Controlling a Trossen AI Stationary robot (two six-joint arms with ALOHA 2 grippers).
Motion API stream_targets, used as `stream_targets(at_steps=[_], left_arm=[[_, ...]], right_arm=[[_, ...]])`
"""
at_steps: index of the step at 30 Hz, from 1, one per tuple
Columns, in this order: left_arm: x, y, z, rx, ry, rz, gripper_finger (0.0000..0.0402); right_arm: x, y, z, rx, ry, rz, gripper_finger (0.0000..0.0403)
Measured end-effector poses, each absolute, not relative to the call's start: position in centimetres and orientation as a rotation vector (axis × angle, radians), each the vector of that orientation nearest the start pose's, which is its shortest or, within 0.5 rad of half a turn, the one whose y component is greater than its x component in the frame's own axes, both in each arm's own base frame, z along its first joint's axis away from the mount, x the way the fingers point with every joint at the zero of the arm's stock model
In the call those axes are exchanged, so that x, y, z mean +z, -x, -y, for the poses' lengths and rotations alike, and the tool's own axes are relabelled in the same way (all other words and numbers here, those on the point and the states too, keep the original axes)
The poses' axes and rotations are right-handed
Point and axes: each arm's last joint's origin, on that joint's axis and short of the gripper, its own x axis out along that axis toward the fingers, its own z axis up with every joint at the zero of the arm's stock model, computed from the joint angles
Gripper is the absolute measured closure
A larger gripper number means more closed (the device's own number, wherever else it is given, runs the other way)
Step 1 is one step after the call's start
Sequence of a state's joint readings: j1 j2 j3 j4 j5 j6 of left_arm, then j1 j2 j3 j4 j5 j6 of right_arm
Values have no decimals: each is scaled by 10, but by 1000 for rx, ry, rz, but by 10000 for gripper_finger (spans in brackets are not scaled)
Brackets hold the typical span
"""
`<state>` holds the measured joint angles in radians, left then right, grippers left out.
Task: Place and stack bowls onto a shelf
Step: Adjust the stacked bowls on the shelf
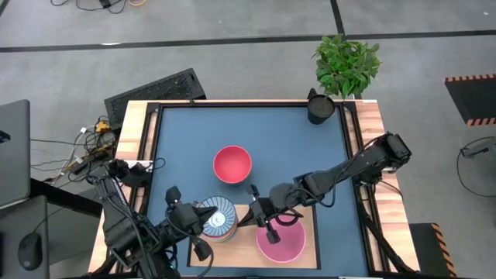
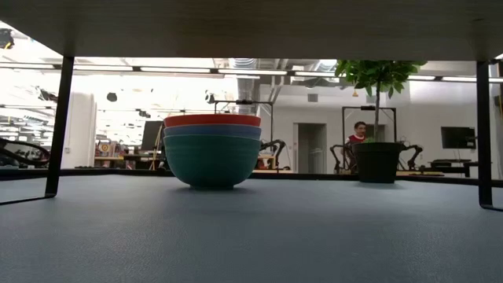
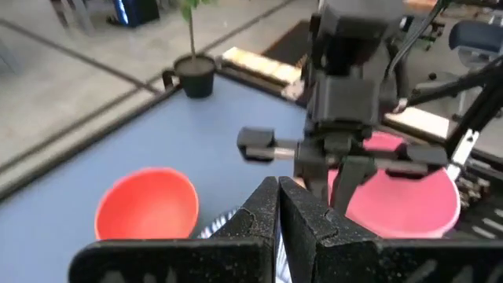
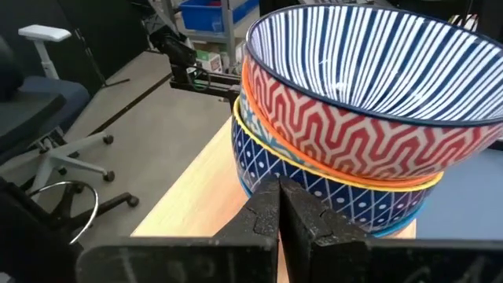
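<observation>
A pale wooden shelf (image 1: 248,252) stands raised near the table's near edge. Its left part carries a stack of three patterned bowls (image 1: 218,218): blue-and-white striped on top, orange-rimmed in the middle, dark blue below (image 4: 354,118). A wide pink bowl (image 1: 280,241) rests on its right part. A red bowl (image 1: 232,164) tops a nested stack (image 2: 212,149) on the tabletop. My left gripper (image 1: 204,222) is shut at the patterned stack's left rim. My right gripper (image 1: 248,219) is shut and sits between that stack and the pink bowl (image 3: 409,196). Whether either touches a bowl does not show.
A potted plant (image 1: 346,62) stands at the far right corner. Dark rails edge the blue tabletop (image 1: 186,147). In the low view, the shelf's underside (image 2: 251,23) and dark legs (image 2: 59,126) frame the table. A person (image 2: 360,132) is far behind.
</observation>
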<state>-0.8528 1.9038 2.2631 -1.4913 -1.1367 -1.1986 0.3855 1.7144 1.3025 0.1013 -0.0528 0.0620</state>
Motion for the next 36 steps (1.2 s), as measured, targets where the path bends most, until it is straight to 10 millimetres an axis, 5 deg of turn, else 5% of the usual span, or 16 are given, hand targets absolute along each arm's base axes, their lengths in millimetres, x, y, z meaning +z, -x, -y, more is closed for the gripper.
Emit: stream_targets(at_steps=[12,18,30,36], left_arm=[[416,-245,243,557,268,-410,401],[415,-244,244,540,269,-451,401],[408,-244,251,524,426,-559,401],[410,-240,255,537,434,-479,401]], right_arm=[[289,-368,-148,421,6,-361,377],[318,-353,-150,410,56,-256,376],[303,-362,-153,408,63,-277,375],[299,-366,-154,416,51,-267,376]])
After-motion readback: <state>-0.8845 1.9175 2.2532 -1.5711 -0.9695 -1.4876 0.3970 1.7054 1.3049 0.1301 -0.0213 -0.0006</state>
